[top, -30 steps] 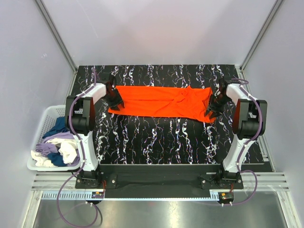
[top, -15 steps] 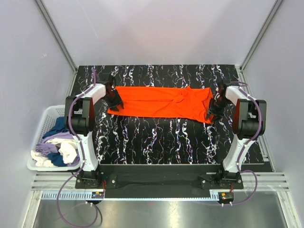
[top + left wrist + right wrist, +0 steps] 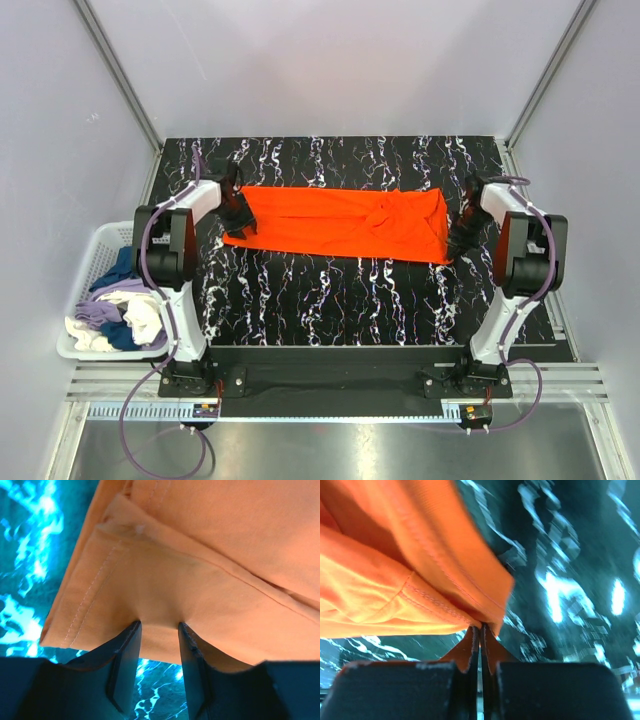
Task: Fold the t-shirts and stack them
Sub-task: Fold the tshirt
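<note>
A white basket (image 3: 92,245) sits well to the left of the left jaws, off the table (image 3: 330,300) — blue, purple and cream shirts (image 3: 120,310) lie heaped in it. The left gripper (image 3: 240,215) has its jaws a little apart, and its two fingers (image 3: 125,655) rest on the left end of the orange shirt (image 3: 340,222). The cloth lies smooth between the tips. From there the orange shirt lies in a long flat band across the table to the right jaws, with a bunch of wrinkles nearer that side. The right gripper (image 3: 462,235) is squeezed tight — the hem of the orange shirt is caught at its very tips.
</note>
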Tool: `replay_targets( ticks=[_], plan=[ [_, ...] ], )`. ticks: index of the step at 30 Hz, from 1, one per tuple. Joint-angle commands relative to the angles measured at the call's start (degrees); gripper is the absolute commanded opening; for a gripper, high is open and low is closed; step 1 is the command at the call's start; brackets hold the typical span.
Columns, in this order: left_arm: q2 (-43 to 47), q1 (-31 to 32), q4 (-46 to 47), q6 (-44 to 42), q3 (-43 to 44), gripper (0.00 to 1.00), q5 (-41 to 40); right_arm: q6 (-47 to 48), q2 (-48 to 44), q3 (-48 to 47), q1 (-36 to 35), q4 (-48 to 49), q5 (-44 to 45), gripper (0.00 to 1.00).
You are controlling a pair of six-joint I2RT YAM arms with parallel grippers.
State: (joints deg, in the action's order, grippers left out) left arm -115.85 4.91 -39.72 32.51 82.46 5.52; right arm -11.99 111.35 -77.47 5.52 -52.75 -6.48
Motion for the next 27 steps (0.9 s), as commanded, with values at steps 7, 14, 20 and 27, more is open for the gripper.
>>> replay_targets(
  ticks=[7,14,20,27],
  plan=[
    [4.31,-0.69,-3.08,-3.33,-6.87,0.43,-7.62,-0.76,-6.24,2.85,2.13,-7.8,2.79,0.0],
    [7.22,-0.6,-2.03,-5.79,-8.62,0.46,-6.32,0.04,-3.78,3.56,2.13,-7.27,0.86,0.25],
    [12.57,-0.43,-0.35,-6.94,-8.02,0.58,-0.25,-2.42,-7.46,-6.43,2.04,-6.93,-2.47,0.4],
    [18.9,0.01,3.16,-4.92,-8.36,0.57,4.23,-15.14,-4.58,-16.48,-0.06,3.7,-19.78,0.42]
  ],
)
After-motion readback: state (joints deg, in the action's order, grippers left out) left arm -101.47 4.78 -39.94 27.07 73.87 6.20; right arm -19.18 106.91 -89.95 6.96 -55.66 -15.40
